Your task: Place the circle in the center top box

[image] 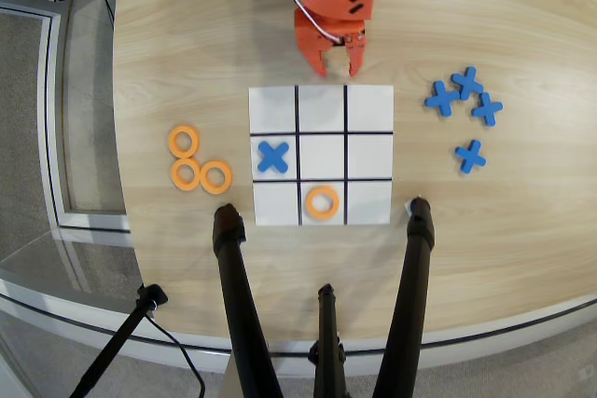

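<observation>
Seen from overhead, the orange arm's hand (336, 68) hangs over bare tabletop (187, 53) just off the board's (368, 109) upper edge, its two fingertips a little apart with nothing between them. The circle (322, 203) lies flat in the middle cell of the board's lower edge row, the center top box (322, 214) as the task appears to mean it, clear of the black lines on either side. A blue cross (272, 157) sits in the left cell of the middle row, diagonally beside it. Three spare orange rings (199, 162) cluster on the wood to the left of the board, four more blue crosses (465, 109) to the right. Three black tripod legs (238, 305) reach up from the bottom edge, two of them ending close to the board's lower corners. The placement looks done; the remaining risk is a mismatch of sides, since "top" could be read as the far row by the arm. A fresh reach across the board might also nudge the ring over a line.
</observation>
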Action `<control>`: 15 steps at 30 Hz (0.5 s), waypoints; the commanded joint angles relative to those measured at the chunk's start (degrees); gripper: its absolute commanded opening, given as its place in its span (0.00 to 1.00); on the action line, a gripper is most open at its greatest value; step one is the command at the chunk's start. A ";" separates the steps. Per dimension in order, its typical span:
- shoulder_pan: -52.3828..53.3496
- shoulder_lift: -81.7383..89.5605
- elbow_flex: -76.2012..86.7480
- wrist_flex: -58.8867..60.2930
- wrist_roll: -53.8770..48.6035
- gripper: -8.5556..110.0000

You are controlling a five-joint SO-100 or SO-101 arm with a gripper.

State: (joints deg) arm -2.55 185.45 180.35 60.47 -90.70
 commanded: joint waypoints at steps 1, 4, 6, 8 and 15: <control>0.18 5.19 3.16 5.89 -0.97 0.12; -0.18 6.94 3.16 9.58 -1.58 0.07; -0.26 6.94 3.16 11.60 -2.02 0.07; -0.26 6.94 3.16 13.27 -2.11 0.07; 0.00 6.94 3.16 14.24 -1.67 0.07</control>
State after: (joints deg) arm -2.46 192.66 180.35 74.09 -92.55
